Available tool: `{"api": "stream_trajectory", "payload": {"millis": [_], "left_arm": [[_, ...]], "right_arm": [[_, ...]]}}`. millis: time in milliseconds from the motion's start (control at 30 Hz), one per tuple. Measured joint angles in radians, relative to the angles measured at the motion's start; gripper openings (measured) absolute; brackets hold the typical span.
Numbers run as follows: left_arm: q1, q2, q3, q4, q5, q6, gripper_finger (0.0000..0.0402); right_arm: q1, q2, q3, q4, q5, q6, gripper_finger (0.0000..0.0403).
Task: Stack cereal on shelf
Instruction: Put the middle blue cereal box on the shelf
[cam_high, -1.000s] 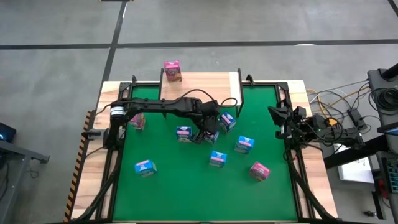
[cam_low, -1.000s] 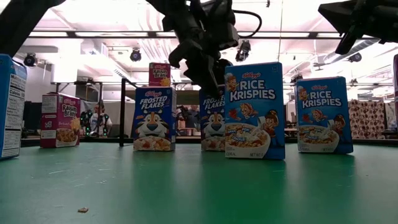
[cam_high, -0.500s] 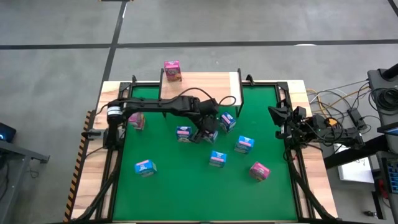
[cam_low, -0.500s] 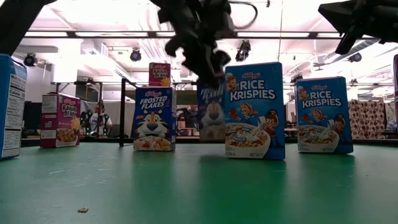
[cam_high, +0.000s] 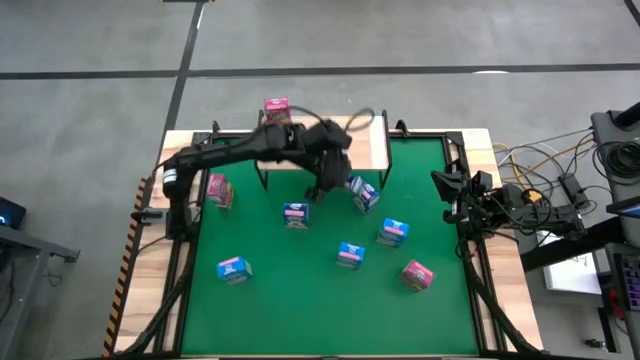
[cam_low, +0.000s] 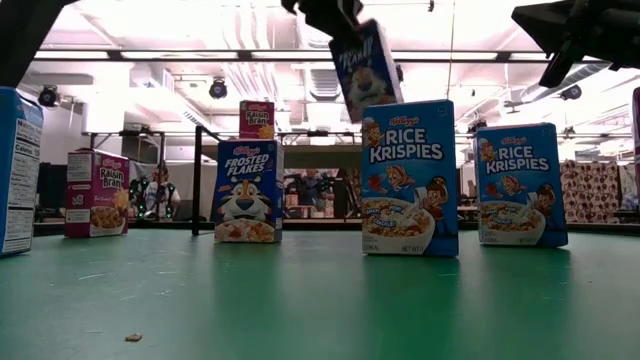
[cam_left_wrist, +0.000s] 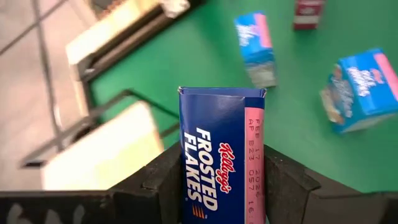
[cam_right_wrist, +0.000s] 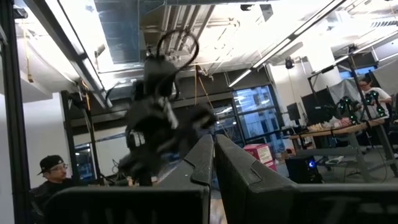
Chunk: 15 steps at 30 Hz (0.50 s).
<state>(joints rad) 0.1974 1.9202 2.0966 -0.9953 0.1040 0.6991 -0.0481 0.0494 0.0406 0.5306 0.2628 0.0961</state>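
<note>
Frosted Flakes box (cam_left_wrist: 221, 158): light, thin card, likely crushable, best pinched across narrow sides; lifted off the green surface (cam_high: 300, 290), just at the shelf (cam_high: 368, 146) near 12 o'clock. Grasped by left gripper (cam_left_wrist: 221, 186); right gripper (cam_right_wrist: 213, 165) clenched empty at 3 o'clock.

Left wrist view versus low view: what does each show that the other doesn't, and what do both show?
Only the left wrist view shows the left gripper with its fingers clamped on the box's sides, and the light-wood shelf below. Only the low view shows the Raisin Bran box standing on that shelf, and two Rice Krispies boxes upright on the green mat. Both show the lifted Frosted Flakes box in the air.
</note>
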Motion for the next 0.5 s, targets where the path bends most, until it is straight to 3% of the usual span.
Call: {"api": "stream_trajectory", "payload": {"millis": [300, 500], "left_arm": [[0.195, 0.065, 0.247, -0.123, 0.0, -0.056, 0.0159], [0.313, 0.092, 0.242, -0.152, 0.002, -0.129, 0.0159]], "right_arm": [[0.0, -0.001, 0.0, 0.002, 0.0, 0.0, 0.0009], [0.0, 0.0, 0.007, -0.002, 0.0, 0.0, 0.0009]]}}
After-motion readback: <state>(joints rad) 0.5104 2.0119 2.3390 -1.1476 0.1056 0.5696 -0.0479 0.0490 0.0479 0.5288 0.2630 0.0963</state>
